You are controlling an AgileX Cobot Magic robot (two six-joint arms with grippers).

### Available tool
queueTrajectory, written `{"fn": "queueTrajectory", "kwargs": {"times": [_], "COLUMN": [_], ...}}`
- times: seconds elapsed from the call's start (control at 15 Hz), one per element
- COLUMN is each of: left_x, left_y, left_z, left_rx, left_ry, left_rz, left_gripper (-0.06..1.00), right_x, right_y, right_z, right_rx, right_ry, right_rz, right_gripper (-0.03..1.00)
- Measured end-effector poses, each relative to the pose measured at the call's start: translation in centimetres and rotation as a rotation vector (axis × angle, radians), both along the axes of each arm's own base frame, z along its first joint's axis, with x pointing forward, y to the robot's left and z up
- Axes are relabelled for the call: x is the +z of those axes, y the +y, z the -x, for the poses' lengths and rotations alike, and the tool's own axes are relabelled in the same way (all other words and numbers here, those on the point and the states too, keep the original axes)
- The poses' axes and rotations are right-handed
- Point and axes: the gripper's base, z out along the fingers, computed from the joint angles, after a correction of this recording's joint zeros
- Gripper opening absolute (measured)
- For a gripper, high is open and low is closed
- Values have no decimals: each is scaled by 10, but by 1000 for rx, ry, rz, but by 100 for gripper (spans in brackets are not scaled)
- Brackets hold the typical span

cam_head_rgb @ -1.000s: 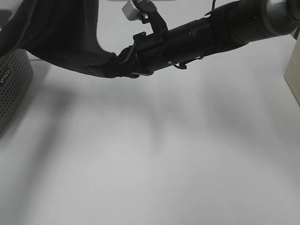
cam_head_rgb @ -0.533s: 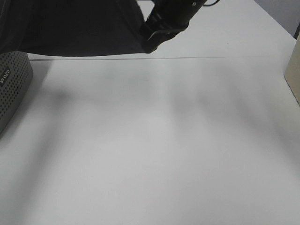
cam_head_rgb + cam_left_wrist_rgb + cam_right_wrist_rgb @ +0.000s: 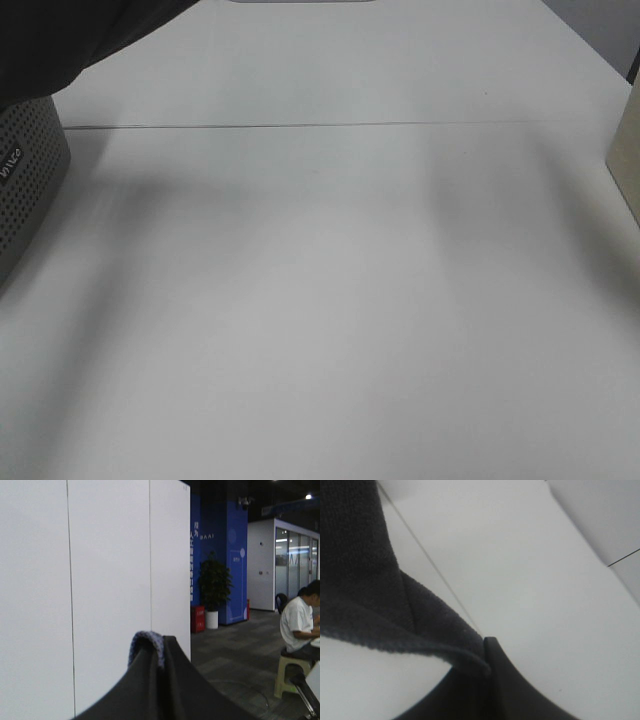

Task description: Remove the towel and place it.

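Ext high view: towel (image 3: 60,35) fills the 10–11 o'clock corner, a very dark sheet hanging in from beyond the frame edge, its lower hem sloping down toward 9 o'clock. It overlaps the top of the grey perforated basket (image 3: 25,170), which sits at 9 o'clock, partly cut by the frame. Can't tell if the cloth touches the rim or just hangs in front of it. White table (image 3: 330,300) spreads from centre out to 6 and 3 o'clock, w/ a thin seam line (image 3: 300,126) crossing it up toward 12 o'clock and soft shadows on the surface. A beige box (image 3: 628,150) shows at 3 o'clock, only its edge in frame.

L wrist view: L gripper (image 3: 161,652) has its two dark fingers (image 3: 190,690) pressed together, w/ a bluish-grey fold of towel hem poking out btwn the tips, so it's clamped on the towel. This cam looks out across a room: white wall panels (image 3: 75,580), a blue wall (image 3: 220,540), a potted plant (image 3: 215,587) w/ red boxes (image 3: 198,618) just beside it, and a person (image 3: 300,620) in a white shirt seated on a stool (image 3: 287,672).

R wrist view: R gripper (image 3: 487,655) is closed on the towel too. Terry cloth runs away from the fingertips in a thick-hemmed band, weave sharp up close. A white surface lies behind the cloth, w/ a thin line across it
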Motion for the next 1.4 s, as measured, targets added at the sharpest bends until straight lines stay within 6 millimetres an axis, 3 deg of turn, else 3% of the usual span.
{"fn": "queueTrajectory", "kwargs": {"times": [0.4,0.8,1.07,1.27,1.4], "left_x": [51,61,50,37,34], "left_y": [9,14,8,0,-1], "left_z": [15,17,12,11,11], "left_rx": [57,82,94,8,-8], "left_ry": [-135,-164,-106,24,52], "left_rz": [99,189,40,-14,-18], "left_gripper": [0,0,0,0,0], "right_x": [65,107,100,84,86], "right_y": [-28,-43,-67,-88,-97], "right_z": [19,58,83,77,68], "right_rx": [-76,-45,-55,-101,-151], "right_ry": [-324,-471,-317,-220,-263], "right_rz": [66,0,44,56,2], "right_gripper": [1,1,1,1,1]}}
